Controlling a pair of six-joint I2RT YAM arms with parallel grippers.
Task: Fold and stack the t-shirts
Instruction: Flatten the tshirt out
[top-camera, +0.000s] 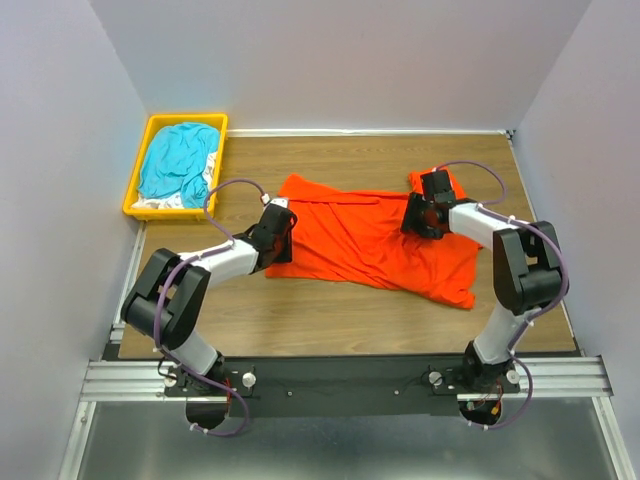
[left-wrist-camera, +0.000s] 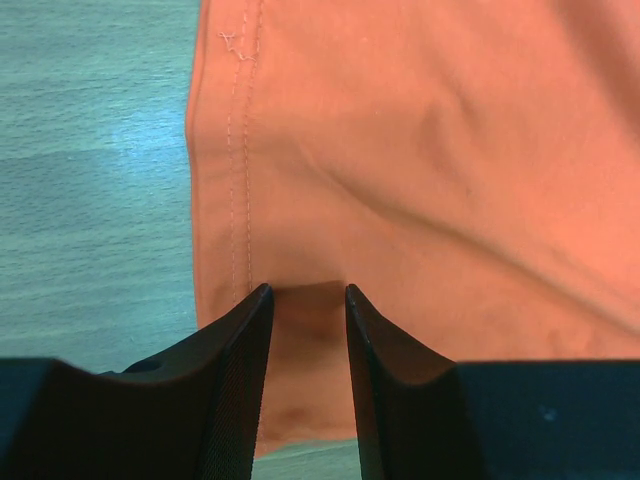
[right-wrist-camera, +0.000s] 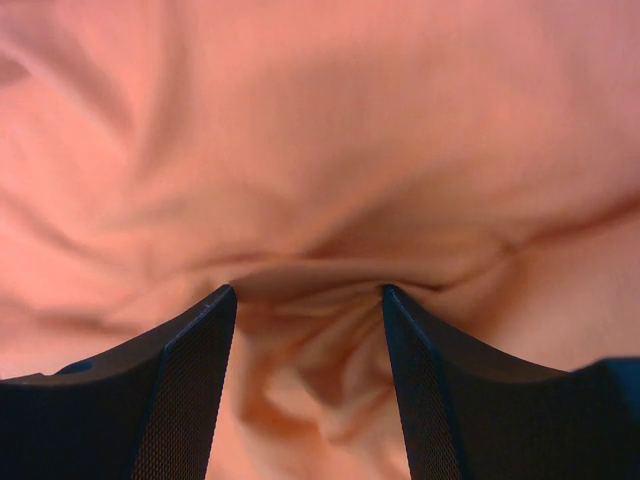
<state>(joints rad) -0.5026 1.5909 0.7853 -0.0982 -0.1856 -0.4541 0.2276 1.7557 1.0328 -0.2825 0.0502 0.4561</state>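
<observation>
Shirt cloth (top-camera: 365, 245) is bunching under left gripper (left-wrist-camera: 307, 295) and right gripper (right-wrist-camera: 306, 295), both part-open, clamping nothing; best sinking deeper before pinching.

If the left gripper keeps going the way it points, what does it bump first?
The orange-red t-shirt, close to its stitched edge. The left gripper seems to have its tips right at the cloth, though depth is unclear.

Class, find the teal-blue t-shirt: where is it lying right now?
In the top view, the teal-blue t-shirt lies bunched on white fabric inside the yellow bin at the table's far left corner, left of the spread orange-red shirt.
</observation>
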